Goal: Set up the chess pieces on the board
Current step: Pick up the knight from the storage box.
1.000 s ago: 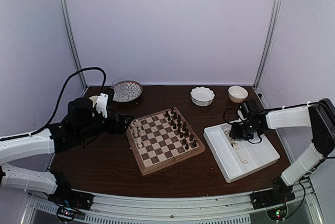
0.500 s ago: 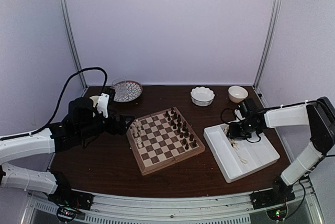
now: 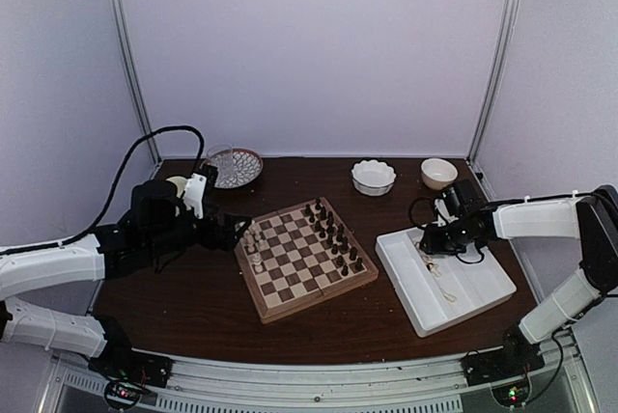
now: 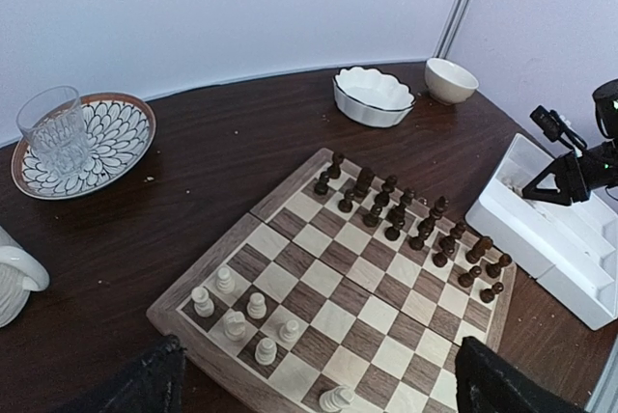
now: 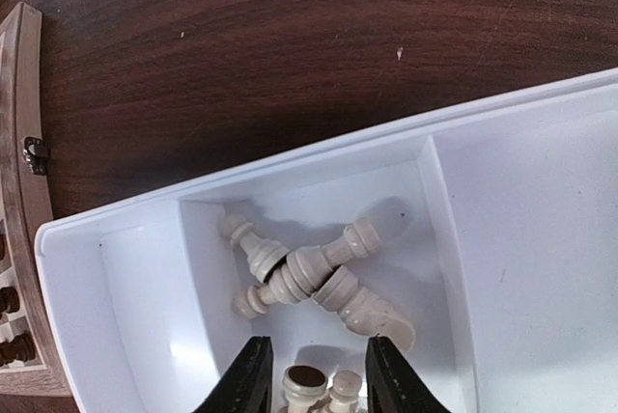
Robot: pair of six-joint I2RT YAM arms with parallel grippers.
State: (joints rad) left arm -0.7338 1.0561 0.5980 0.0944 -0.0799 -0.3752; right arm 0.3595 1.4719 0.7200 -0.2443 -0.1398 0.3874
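Right gripper (image 5: 314, 379): over the white tray (image 5: 290, 170), fingers about half apart, pointing into its middle compartment
- two cream chess pieces (image 5: 307, 379) sit right between the fingertips, one showing a dark round base
- the frame edge cuts both off, so I cannot tell whether the pads touch them or grip anything
- just beyond the fingertips, in the same compartment, about four more lie in a loose heap, crossed and touching one another
- off to the side of the fingers, the board (image 5: 24, 239) shows only as a strip of tan rim with a small metal clasp (image 5: 36, 151); the dark pieces (image 5: 19, 345) there are half cut off

Left gripper (image 4: 317, 360): fingers spread wide, nothing between them; only their dark tips show, in the bottom corners of the wrist view
- the board (image 4: 214, 266) lies straight ahead of the fingertips, its near corner reaching in between them
- seven cream pieces stand upright on the squares closest to the fingertips, apart from one another; the nearest is clipped by the bottom edge
- dark pieces stand in two rows along the side farthest from the fingers
- past the board, a glass (image 4: 56, 128) stands on a patterned plate (image 4: 111, 143)
- from above, the fingertips merge with the dark table and are hard to make out
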